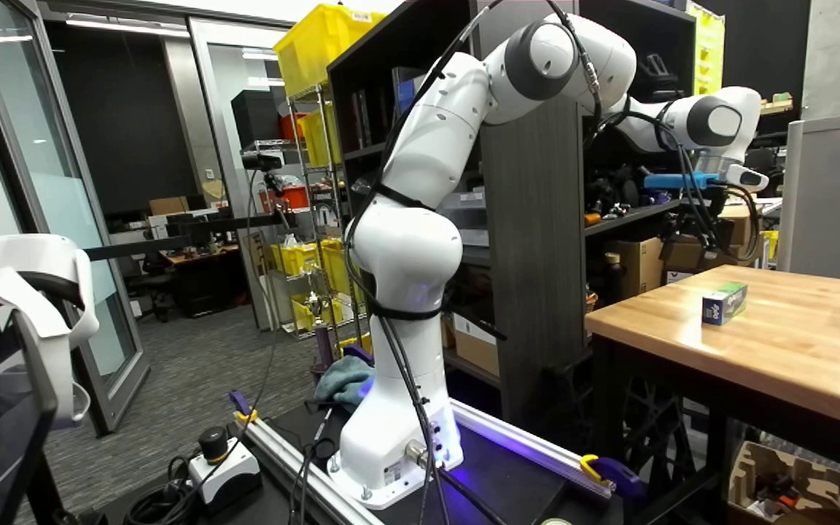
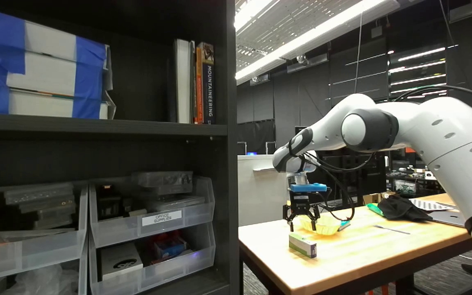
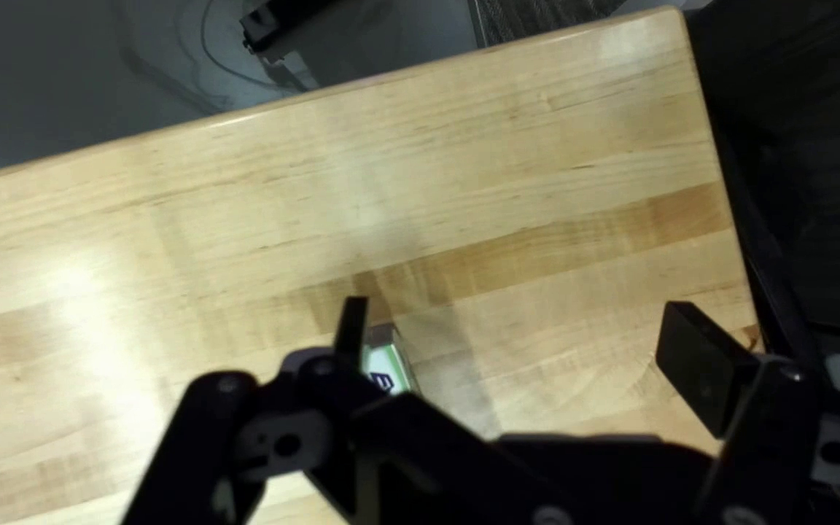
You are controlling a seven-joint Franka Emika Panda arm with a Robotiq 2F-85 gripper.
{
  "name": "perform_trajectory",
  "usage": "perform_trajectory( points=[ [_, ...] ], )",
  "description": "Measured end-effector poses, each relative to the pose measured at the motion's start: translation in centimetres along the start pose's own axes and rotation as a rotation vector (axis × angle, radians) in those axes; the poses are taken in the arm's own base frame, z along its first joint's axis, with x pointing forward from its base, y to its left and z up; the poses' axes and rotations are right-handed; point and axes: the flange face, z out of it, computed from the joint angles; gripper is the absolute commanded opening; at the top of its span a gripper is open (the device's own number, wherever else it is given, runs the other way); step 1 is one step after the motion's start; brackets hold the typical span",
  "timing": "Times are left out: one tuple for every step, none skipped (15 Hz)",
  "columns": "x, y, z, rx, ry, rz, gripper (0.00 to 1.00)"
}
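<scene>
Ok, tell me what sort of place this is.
Most likely a robotics lab, perhaps one sharing office space: a Franka Panda arm extends over a butcher-block table, and a translucent plastic bin bears the label "OFFICE SUPPLIES".

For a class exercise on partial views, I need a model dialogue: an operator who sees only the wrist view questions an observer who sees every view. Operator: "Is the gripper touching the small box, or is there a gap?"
Observer: There is a gap; in both exterior views the gripper hangs above the small box without touching it.
Operator: Does anything else stand around there?
Observer: Yes, a yellow basket stands on the table, outside your wrist view.
Operator: And farther along?
Observer: In an exterior view, what looks like a black cloth lies in a heap there.
</scene>
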Motion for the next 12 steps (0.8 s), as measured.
perform_trajectory(
  points=[
    [0.1,0.0,0.0,-0.001,0.009,0.004,1.00],
    [0.2,0.1,0.0,-0.004,0.017,0.013,1.00],
    [0.3,0.3,0.1,-0.008,0.023,0.023,1.00],
    [0.4,0.5,0.2,-0.012,0.029,0.032,1.00],
    [0.5,0.6,0.3,-0.017,0.034,0.042,1.00],
    [0.5,0.8,0.4,-0.021,0.038,0.050,1.00],
    [0.6,1.0,0.6,-0.025,0.044,0.060,1.00],
    [0.7,1.1,0.6,-0.025,0.049,0.067,1.00],
    [0.6,1.0,0.5,-0.017,0.061,0.067,1.00],
    [0.6,0.9,0.4,-0.016,0.064,0.066,1.00],
    [0.6,0.9,0.4,-0.016,0.064,0.066,1.00],
    [0.7,0.9,0.6,-0.017,0.062,0.066,1.00]
  ],
)
